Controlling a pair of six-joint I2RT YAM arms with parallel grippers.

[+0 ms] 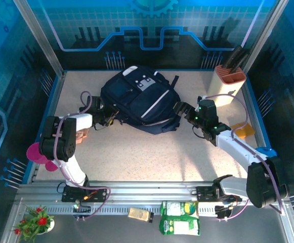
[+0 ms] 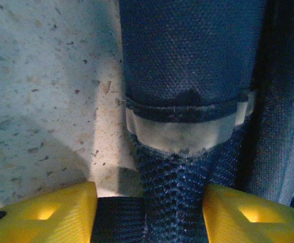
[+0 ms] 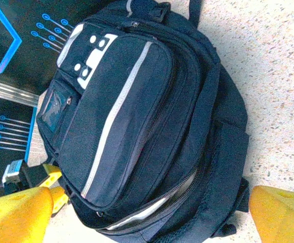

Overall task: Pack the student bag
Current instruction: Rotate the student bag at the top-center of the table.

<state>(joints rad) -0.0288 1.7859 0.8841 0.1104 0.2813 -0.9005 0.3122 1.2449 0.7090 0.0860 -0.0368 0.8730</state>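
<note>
The student bag (image 1: 139, 98), dark navy with thin white stripes and a grey-white patch, lies flat in the middle of the table. My left gripper (image 1: 109, 117) is at its lower left edge. Up close, my left gripper (image 2: 149, 202) has black webbing and navy mesh (image 2: 174, 187) filling the gap between its yellow fingers (image 2: 50, 212), which are closing on the fabric from both sides. My right gripper (image 1: 179, 109) hovers open just right of the bag. In the right wrist view the student bag (image 3: 136, 116) lies ahead of the wide-open right gripper (image 3: 152, 202), its main zip (image 3: 152, 207) partly open on something pale.
A beige holder (image 1: 230, 83) with dark handles stands at the back right. An orange item (image 1: 245, 131) lies by the right wall and a pink one (image 1: 35, 152) by the left arm. Green packets (image 1: 179, 217) and a small pack (image 1: 140, 214) rest on the front rail.
</note>
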